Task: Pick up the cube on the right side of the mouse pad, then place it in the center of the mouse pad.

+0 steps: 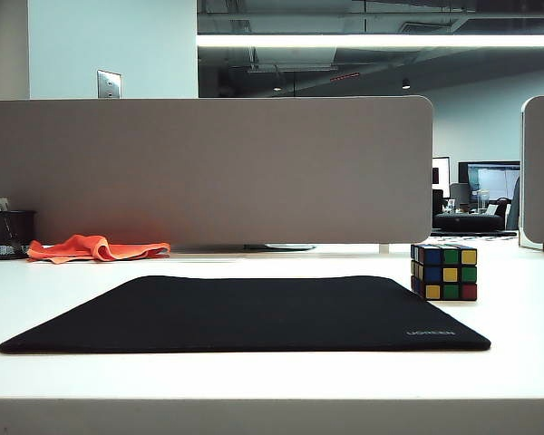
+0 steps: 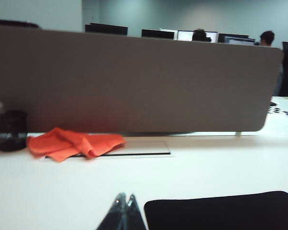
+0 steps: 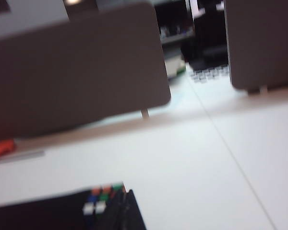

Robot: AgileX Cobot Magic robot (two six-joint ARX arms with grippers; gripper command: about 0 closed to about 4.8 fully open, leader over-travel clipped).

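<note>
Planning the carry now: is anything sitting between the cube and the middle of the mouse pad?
Nothing visible. The cube stands by the far right corner of the mouse pad, whose surface is bare. The orange cloth and black cup lie far left, off the path.

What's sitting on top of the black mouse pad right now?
Nothing: the thin black rectangular mouse pad has a bare top. The scrambled multicoloured puzzle cube stands on the white table beside its right edge. Whatever lies under the pad is covered.
</note>
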